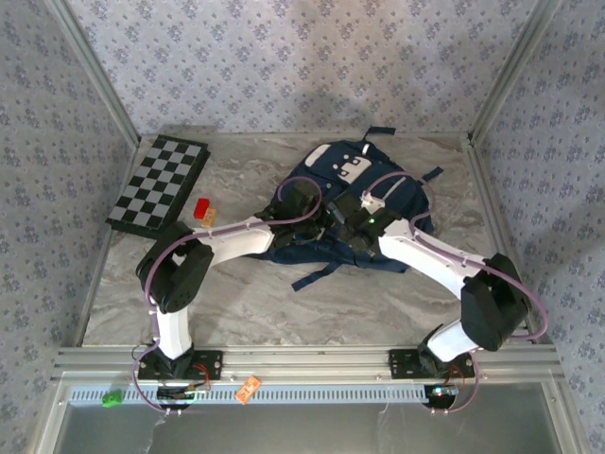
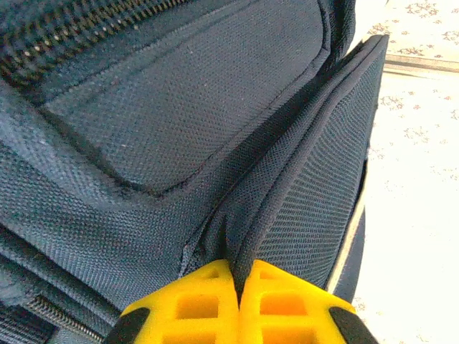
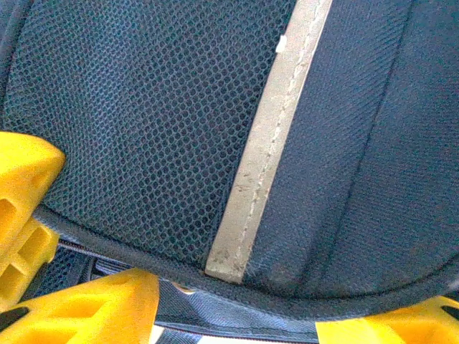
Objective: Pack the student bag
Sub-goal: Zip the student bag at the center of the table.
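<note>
left gripper point(image 2: 237, 278) clamped on student bag point(image 2: 179, 122) | right gripper point(image 3: 229, 304) apart, apparently around its edge

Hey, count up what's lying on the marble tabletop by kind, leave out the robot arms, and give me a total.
navy backpack: 1
checkered chessboard: 1
small red block: 1
small orange piece: 1
Total: 4

Navy student bag point(image 1: 326, 161), white patches — black-and-white checkered chessboard point(image 1: 159, 184) — grey marbled table point(image 1: 284, 293).
</note>
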Robot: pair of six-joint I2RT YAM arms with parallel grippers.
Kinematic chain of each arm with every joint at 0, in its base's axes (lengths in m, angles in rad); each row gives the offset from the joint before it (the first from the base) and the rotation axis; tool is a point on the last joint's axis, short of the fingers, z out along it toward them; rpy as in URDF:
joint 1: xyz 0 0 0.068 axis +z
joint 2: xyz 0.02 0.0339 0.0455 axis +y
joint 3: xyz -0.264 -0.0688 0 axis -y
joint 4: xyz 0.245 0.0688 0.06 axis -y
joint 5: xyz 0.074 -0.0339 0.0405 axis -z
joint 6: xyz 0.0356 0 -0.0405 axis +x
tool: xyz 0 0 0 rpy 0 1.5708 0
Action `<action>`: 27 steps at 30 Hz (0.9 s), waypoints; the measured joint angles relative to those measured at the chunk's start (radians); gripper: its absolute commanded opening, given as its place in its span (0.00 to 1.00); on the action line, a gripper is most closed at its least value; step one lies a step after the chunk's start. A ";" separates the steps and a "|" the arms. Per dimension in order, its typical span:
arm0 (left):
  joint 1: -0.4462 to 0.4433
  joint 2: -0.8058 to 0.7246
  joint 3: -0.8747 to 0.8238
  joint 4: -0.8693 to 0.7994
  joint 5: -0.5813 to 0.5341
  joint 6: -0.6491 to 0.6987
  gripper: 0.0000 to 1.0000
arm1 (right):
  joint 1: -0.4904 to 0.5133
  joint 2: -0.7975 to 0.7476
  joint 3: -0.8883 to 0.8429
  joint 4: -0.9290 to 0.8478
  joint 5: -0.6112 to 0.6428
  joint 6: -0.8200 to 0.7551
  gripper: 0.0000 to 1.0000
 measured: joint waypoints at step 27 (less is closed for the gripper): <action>-0.011 -0.051 -0.024 -0.003 -0.026 0.002 0.00 | 0.002 -0.034 -0.001 -0.043 0.044 -0.050 0.27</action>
